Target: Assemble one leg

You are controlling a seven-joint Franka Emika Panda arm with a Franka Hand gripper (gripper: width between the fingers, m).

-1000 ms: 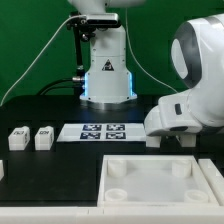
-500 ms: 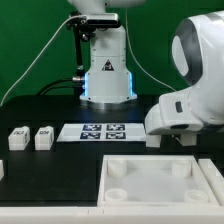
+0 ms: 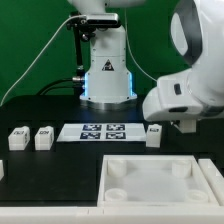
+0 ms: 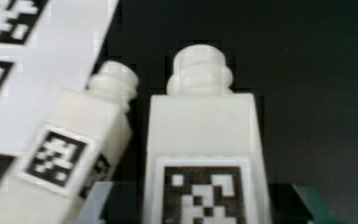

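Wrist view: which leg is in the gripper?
The leg farther from the marker board, centred in the gripper; the other leg stands between it and the board.

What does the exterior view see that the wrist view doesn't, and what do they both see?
Only the exterior view shows the robot base, the white tabletop with corner holes, and two tagged legs standing at the exterior view's left. Only the wrist view shows the middle leg close up, with its knobbly tip. Both show the marker board and the leg beside it.
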